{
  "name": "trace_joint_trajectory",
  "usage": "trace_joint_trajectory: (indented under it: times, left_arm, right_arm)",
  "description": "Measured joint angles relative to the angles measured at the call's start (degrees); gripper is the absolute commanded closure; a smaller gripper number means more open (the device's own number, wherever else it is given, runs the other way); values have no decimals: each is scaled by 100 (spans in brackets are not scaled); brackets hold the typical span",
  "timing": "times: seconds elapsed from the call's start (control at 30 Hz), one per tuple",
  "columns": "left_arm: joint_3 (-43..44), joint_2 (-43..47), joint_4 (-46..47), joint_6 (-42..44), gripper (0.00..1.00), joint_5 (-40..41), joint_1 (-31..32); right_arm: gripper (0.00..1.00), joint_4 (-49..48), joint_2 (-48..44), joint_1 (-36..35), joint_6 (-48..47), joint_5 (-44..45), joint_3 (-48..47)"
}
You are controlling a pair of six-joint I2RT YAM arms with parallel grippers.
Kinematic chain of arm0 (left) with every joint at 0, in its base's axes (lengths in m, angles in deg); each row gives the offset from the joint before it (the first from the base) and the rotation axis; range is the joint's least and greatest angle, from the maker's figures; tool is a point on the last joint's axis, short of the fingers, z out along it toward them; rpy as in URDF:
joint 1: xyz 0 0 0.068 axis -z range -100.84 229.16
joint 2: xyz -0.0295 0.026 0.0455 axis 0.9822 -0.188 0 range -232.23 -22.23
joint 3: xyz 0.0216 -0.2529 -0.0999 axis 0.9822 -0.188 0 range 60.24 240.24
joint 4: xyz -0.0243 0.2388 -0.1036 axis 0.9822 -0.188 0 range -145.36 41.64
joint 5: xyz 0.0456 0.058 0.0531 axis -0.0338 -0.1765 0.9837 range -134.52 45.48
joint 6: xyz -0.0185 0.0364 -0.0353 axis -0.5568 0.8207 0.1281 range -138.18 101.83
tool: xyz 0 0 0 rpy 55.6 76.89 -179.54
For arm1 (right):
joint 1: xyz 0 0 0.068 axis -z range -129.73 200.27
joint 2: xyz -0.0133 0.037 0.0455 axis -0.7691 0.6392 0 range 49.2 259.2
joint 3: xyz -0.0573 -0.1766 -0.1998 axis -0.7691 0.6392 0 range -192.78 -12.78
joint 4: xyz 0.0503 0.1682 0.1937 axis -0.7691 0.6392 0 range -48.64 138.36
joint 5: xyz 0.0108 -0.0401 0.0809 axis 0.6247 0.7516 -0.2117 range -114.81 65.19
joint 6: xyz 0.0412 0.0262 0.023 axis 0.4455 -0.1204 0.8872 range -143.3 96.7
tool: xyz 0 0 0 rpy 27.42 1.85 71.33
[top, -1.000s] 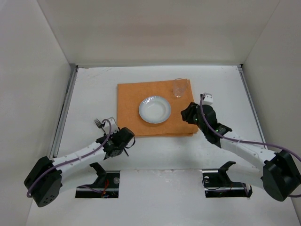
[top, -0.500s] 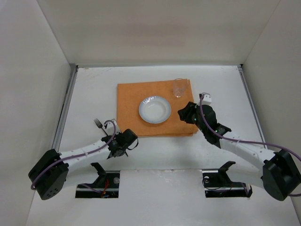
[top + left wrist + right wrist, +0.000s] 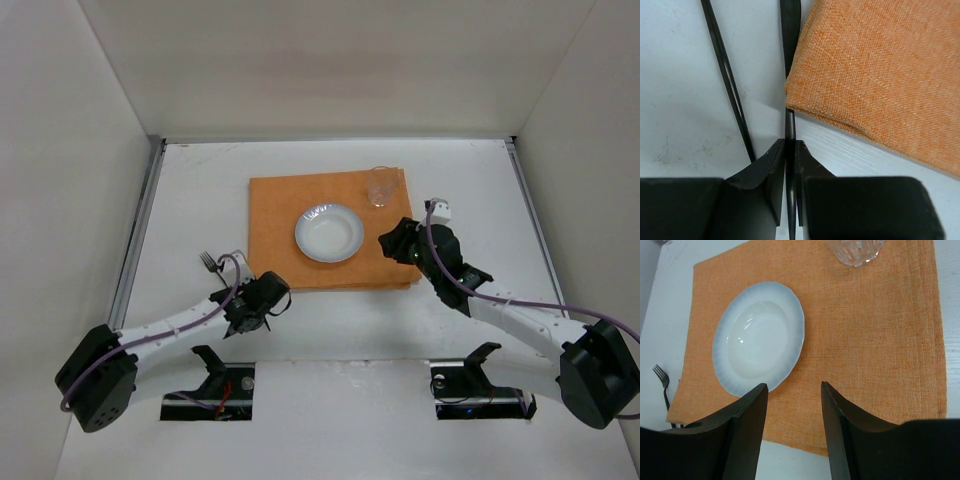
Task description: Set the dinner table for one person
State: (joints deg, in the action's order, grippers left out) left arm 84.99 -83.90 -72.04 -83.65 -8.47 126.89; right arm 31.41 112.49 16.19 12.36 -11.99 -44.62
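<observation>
The left tool (image 3: 789,145) is clenched on a slim dark metal utensil handle (image 3: 789,125) beside the orange woven cloth mat (image 3: 880,75), which is probably light, stiff and slippery, so mid-handle suits; the right tool (image 3: 793,386) hangs released.

This is a robot test cell in a lab, not a home. Plain white panels (image 3: 330,60) wall the matte-white dinner table (image 3: 200,190) at nine, twelve and three o'clock. Metal rails (image 3: 137,235) edge its sides. A cabled left arm (image 3: 170,330) and right arm (image 3: 520,315) are mounted at six o'clock. An orange mat (image 3: 280,200), plate (image 3: 329,233) and glass (image 3: 380,186) sit staged near the centre.
</observation>
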Motion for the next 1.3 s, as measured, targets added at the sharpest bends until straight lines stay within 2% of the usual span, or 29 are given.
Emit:
trace_joint_trajectory:
  times: [0.23,0.47,0.57,0.7,0.83,1.07,1.3]
  left_arm:
    - [120,1117,-699,26,99,48,-151]
    - [837,1604,-1532,116,100,321,-50]
    - [1204,1473,-1617,280,100,507,181]
    - [1923,586,-1259,769,99,610,673]
    - [2739,-756,-275,1421,99,474,1047]
    - [3869,-2588,1488,1982,99,-267,1067]
    - [4933,-4063,2339,1969,98,-761,1064]
  right_arm:
    - [43,0,2,44,4,-7,2]
    - [38,-33,-24,74,20,-24,39]
    - [38,-81,-146,101,20,-15,142]
    - [43,-81,-214,203,24,116,190]
    - [44,-79,-267,358,85,310,234]
    - [42,-72,-748,876,326,476,542]
    - [42,-79,-966,1082,496,470,651]
